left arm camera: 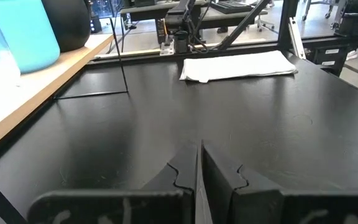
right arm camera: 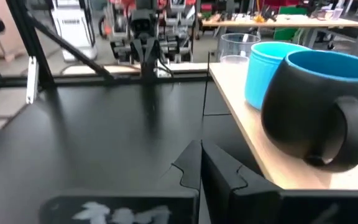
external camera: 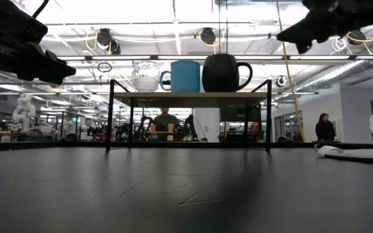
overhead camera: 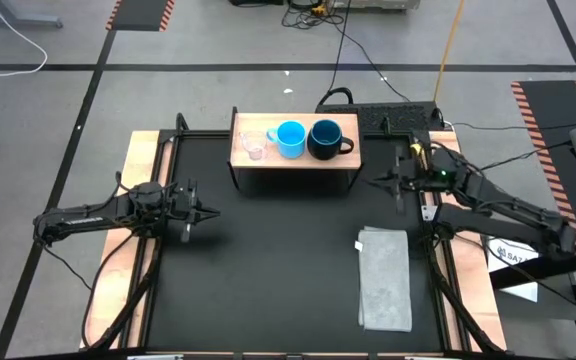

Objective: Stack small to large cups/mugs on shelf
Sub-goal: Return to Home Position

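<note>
Left jaws, right jaws pressed together. Clear cup (overhead camera: 253, 146), light-blue mug (overhead camera: 290, 139), navy mug (overhead camera: 325, 139) in row on shelf (overhead camera: 298, 162), mugs empty.

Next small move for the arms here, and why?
Probably draw the right gripper back from the shelf toward rest. The clear cup, light-blue mug and dark mug stand in a row on top; both grippers are shut and empty, the left gripper apart from it.

White sticker (overhead camera: 514, 254) by the table's right edge: dark print, perhaps starting "BAZ", otherwise unreadable.
Dark left arm link (overhead camera: 90, 213): faint pale lettering, too small to read.
Elsewhere: no legible text.
</note>
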`<move>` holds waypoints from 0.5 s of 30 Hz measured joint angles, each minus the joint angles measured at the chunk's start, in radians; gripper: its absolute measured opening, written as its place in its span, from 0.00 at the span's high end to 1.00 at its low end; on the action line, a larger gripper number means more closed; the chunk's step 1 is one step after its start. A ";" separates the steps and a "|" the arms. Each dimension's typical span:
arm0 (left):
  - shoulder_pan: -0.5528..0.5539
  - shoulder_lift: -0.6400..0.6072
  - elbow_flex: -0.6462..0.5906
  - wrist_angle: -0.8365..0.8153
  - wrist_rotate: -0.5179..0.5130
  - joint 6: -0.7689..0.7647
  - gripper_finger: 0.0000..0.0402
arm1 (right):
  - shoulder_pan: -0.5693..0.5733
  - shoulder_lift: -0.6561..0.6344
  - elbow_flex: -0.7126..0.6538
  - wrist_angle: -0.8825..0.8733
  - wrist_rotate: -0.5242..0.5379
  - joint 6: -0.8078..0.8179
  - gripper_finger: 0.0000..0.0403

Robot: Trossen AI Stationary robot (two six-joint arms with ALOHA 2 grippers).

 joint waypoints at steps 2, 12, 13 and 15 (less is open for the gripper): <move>0.000 0.000 0.000 0.000 0.000 0.000 0.94 | 0.001 -0.053 -0.037 0.028 -0.001 0.033 1.00; 0.000 0.000 0.000 0.004 0.000 -0.026 0.94 | 0.020 -0.212 -0.195 0.068 0.002 0.104 1.00; 0.000 0.000 0.000 0.004 0.000 -0.027 0.94 | 0.023 -0.219 -0.213 0.087 0.002 0.115 1.00; 0.000 0.000 0.000 0.005 0.000 -0.028 0.94 | 0.031 -0.228 -0.243 0.117 0.002 0.122 1.00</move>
